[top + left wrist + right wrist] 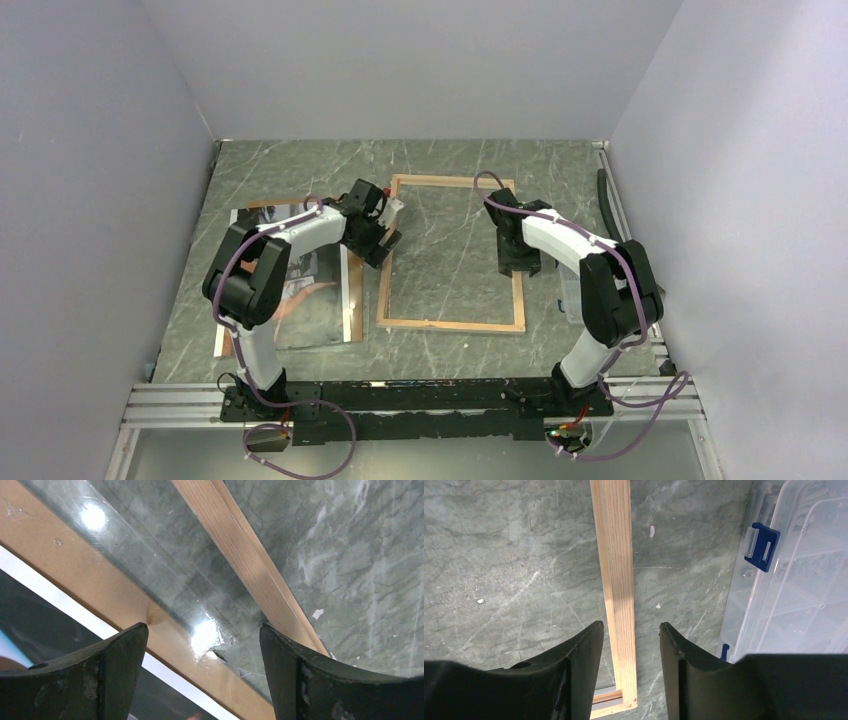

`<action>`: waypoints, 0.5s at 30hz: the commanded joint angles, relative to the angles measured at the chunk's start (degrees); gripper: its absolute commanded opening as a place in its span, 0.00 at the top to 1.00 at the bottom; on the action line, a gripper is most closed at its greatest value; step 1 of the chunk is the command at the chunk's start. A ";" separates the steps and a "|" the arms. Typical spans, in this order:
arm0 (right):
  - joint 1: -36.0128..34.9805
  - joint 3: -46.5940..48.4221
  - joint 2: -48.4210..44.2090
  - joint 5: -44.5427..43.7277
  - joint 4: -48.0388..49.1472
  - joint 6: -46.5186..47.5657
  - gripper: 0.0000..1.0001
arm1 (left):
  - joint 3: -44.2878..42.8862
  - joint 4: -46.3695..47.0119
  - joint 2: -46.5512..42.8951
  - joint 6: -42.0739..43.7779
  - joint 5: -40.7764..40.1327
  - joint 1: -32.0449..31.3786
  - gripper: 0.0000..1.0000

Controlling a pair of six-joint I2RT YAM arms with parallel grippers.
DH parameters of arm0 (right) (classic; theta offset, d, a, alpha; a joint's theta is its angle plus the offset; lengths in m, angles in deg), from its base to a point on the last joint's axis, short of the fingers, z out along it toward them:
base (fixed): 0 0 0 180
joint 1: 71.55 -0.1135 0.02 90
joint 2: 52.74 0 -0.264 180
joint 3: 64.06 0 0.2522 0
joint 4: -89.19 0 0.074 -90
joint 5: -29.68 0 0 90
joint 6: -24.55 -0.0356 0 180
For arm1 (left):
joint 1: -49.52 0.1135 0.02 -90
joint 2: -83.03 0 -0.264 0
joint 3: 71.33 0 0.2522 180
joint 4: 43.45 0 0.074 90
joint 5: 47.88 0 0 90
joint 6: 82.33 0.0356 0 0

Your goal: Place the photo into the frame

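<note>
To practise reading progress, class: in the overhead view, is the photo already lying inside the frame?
No, the frame encloses only bare marble table, while the photo lies outside it to its left.

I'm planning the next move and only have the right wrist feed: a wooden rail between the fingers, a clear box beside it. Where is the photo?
Observer: The photo lies flat to the left of the frame, on top of a brown board.
Operator: Is anything inside the frame?
Observer: Nothing that I can see. The table shows through its whole opening.
Operator: What is the left gripper doing?
Observer: The left gripper is open, above a clear sheet that lies between the brown board and the frame's left rail.
</note>
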 commanded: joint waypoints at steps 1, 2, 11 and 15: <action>0.19 0.27 -0.98 -2.64 -0.12 -1.54 0.47 | 0.86 2.06 -0.54 0.92 -0.19 -0.50 0.13; 0.20 0.34 -1.83 -2.86 -0.03 -2.13 0.43 | 1.00 2.06 -0.52 0.87 0.08 -0.55 0.13; 0.19 -2.08 -12.28 3.71 5.47 -6.47 0.32 | 0.01 1.15 -0.45 -0.60 3.37 -3.90 0.13; 0.07 -4.14 -16.34 7.96 8.56 -7.65 0.28 | -1.88 -2.07 -1.91 -0.49 3.04 -4.72 0.13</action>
